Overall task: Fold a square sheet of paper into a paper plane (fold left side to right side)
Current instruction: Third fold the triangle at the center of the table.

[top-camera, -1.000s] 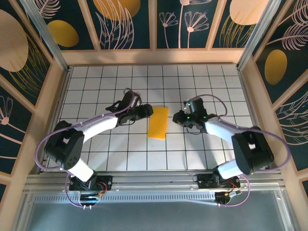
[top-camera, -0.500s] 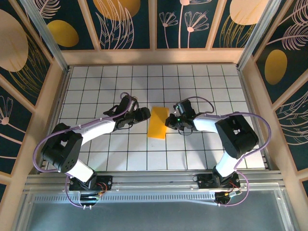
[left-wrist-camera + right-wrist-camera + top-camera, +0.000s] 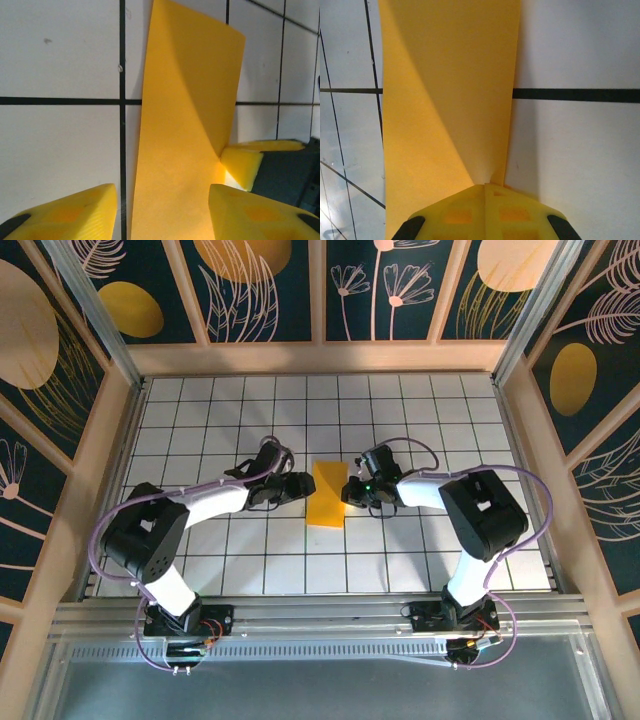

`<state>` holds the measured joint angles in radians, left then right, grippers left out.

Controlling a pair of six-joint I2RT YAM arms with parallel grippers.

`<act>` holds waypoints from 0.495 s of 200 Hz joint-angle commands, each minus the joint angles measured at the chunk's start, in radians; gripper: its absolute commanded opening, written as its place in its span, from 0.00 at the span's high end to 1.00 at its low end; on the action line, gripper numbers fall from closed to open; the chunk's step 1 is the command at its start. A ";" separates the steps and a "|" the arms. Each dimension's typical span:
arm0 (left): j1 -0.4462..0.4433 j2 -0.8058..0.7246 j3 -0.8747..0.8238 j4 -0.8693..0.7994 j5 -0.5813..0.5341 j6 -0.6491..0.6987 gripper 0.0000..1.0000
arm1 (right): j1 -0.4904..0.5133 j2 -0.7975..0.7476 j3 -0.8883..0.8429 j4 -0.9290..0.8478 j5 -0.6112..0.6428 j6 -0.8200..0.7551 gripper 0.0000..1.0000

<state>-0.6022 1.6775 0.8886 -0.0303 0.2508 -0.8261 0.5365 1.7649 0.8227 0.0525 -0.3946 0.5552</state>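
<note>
Both arms come off the near edge of the white gridded table (image 3: 260, 560), with the grippers facing each other around its middle. The thin orange-yellow paper sheet (image 3: 328, 495), folded into a narrow strip, lies there well clear of all four edges. Left gripper (image 3: 162, 200): jaws apart, strip runs between its yellow pads (image 3: 75, 210), no clamp visible; looks staged to pin or press. Right gripper (image 3: 485, 207): jaws together, pinching the strip's right edge. The paper seems to bow up toward that pinch, probably to hold the layers aligned for creasing
</note>
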 commanded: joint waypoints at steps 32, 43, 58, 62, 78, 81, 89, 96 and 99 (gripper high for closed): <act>-0.001 0.084 0.042 -0.023 0.095 0.047 0.57 | 0.005 0.056 0.038 -0.136 0.063 -0.144 1.00; 0.000 0.095 0.043 -0.018 0.106 0.048 0.58 | 0.005 0.056 0.041 -0.134 0.059 -0.145 1.00; -0.001 0.106 0.047 -0.014 0.122 0.051 0.60 | 0.005 0.056 0.040 -0.131 0.057 -0.143 1.00; 0.000 0.110 0.048 -0.014 0.123 0.052 0.60 | 0.005 0.056 0.041 -0.131 0.055 -0.143 1.00; -0.001 0.119 0.050 -0.017 0.126 0.057 0.61 | 0.005 0.054 0.041 -0.128 0.053 -0.138 1.00; -0.001 0.119 0.050 -0.019 0.124 0.057 0.61 | 0.005 0.055 0.041 -0.127 0.053 -0.138 1.00; -0.001 0.122 0.049 -0.019 0.123 0.057 0.61 | 0.005 0.055 0.041 -0.127 0.051 -0.137 1.00; 0.001 0.126 0.049 -0.019 0.125 0.058 0.61 | 0.005 0.055 0.040 -0.126 0.053 -0.136 1.00; 0.001 0.127 0.049 -0.019 0.127 0.058 0.61 | 0.005 0.055 0.039 -0.127 0.053 -0.136 1.00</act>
<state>-0.6022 1.7851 0.9112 -0.0341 0.3473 -0.7879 0.5369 1.7832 0.8665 -0.0036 -0.3943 0.4423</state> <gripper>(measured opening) 0.389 0.048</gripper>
